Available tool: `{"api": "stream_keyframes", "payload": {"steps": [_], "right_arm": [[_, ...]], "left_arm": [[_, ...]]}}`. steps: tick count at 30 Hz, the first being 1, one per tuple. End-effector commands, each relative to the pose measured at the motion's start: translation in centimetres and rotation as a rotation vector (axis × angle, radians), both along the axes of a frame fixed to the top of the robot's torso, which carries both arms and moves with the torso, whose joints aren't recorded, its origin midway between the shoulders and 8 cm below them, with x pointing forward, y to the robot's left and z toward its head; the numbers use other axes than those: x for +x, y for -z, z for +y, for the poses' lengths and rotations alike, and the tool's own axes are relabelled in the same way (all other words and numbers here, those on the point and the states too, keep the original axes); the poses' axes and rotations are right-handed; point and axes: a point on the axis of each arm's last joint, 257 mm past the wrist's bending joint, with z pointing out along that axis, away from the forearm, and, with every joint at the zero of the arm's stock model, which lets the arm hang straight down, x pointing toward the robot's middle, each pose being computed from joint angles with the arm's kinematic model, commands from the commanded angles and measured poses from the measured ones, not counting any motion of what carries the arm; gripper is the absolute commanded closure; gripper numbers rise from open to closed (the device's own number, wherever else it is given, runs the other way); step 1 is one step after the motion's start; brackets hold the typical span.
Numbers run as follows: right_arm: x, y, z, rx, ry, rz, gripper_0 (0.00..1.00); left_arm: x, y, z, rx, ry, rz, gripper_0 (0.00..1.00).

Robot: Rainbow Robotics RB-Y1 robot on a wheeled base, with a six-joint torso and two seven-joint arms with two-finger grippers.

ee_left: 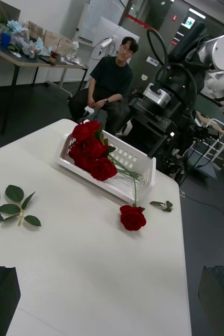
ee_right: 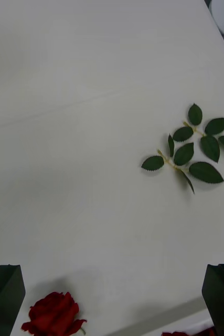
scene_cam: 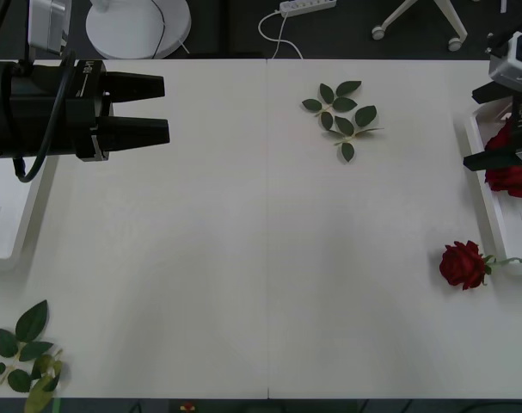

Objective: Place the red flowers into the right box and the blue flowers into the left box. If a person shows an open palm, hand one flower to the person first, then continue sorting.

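Red roses (ee_left: 93, 152) lie in the right tray (ee_left: 123, 185) at the desk's right edge; one rose (scene_cam: 463, 263) lies just beside it. Both the left gripper (scene_cam: 166, 109) and the right gripper (ee_right: 112, 302) are open and empty. The left tray (scene_cam: 11, 219) sits at the left edge.

The right box (scene_cam: 493, 185) and its red flowers (scene_cam: 512, 176) run off-frame.

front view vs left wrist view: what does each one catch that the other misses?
Front view alone: the left gripper, fingers open, hovering above the table's far left by the left box, and a leaf sprig at the near left corner.

Left wrist view alone: several roses piled at one end inside the right box, and a small sprig on the table beside that box.

Both: the lone red rose on the table beside the right box, and the far leaf sprig.
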Motion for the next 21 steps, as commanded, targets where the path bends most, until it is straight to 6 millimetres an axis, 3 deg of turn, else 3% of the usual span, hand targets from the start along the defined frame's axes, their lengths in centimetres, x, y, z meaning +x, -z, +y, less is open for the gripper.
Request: {"api": "stream_keyframes", "payload": {"steps": [1, 11, 21], "right_arm": [[0.7, -0.9, 5.7, 0.025, -0.171, -0.078, 0.0], [-0.2, -0.5, 11.6, 0.141, -0.291, -0.052, 0.0], [-0.1, -0.7, 11.8, 0.163, -0.288, -0.045, 0.0]], "left_arm": [[-0.2, -1.9, -0.1, 0.032, 0.01, -0.061, 0.0], [-0.2, -1.9, -0.1, 0.032, 0.01, -0.061, 0.0], [-0.2, -1.9, -0.1, 0.032, 0.01, -0.061, 0.0]]}}
